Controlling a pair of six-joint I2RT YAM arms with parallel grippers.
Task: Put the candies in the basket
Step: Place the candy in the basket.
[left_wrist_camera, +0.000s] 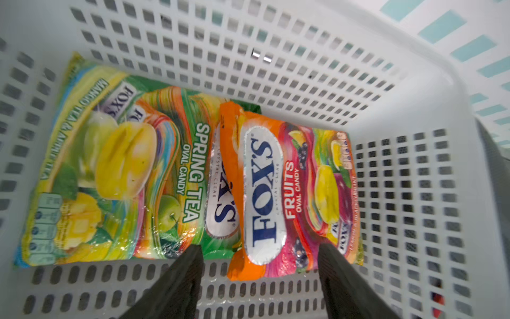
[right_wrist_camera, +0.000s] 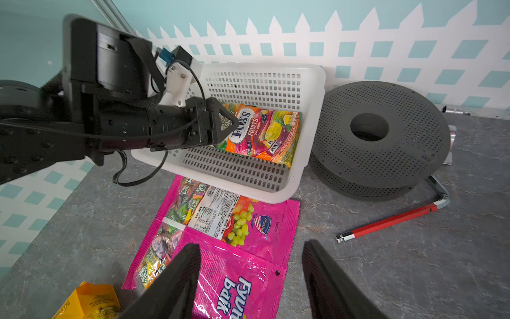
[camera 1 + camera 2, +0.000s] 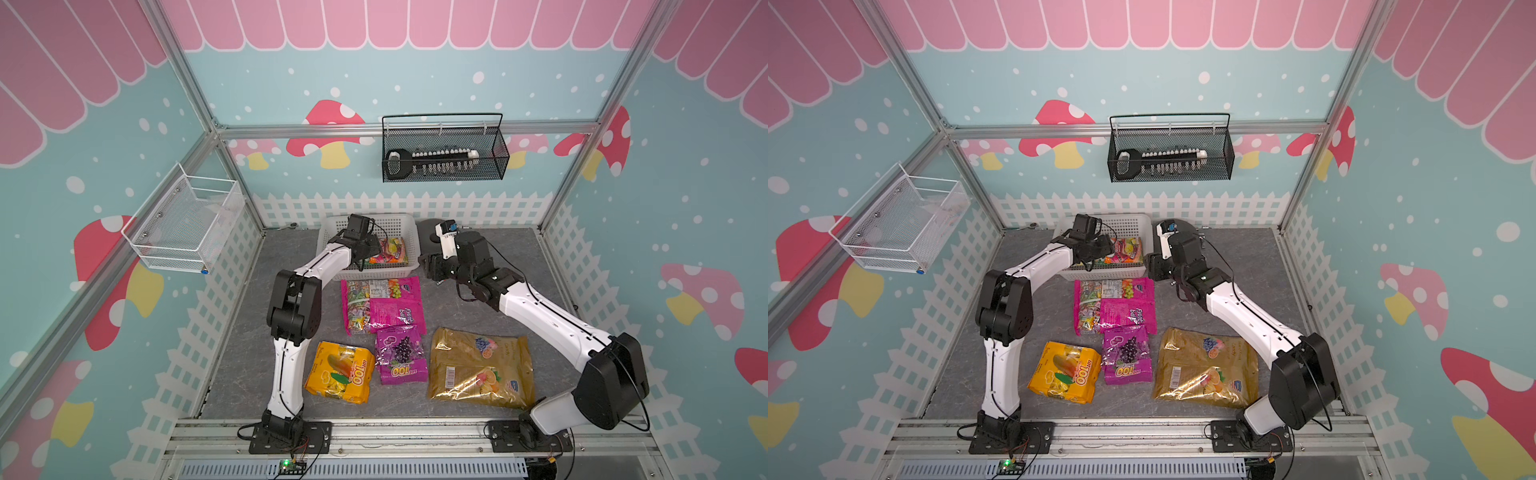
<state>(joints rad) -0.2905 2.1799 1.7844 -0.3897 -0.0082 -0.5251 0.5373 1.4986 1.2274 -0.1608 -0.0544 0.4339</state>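
Left hand [image 1: 260, 251] is spread open low inside basket [image 3: 395, 228], gripping nothing. Green bag [image 1: 110, 165] and fruit bag [image 1: 262, 187] lie flat on its floor, so drop looks done. Right hand [image 2: 252, 244] is open and empty over magenta bag [image 2: 248, 243] on counter [image 3: 257, 332], likely next pick.

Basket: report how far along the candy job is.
Done: the Spring Tea bag and the Fruits bag lie in the basket. In hand: nothing; the left gripper hangs open over them, and the right gripper is open above the magenta bag. Left: four bags on the table, that magenta bag plus the purple grape bag, orange-yellow bag and gold bag.
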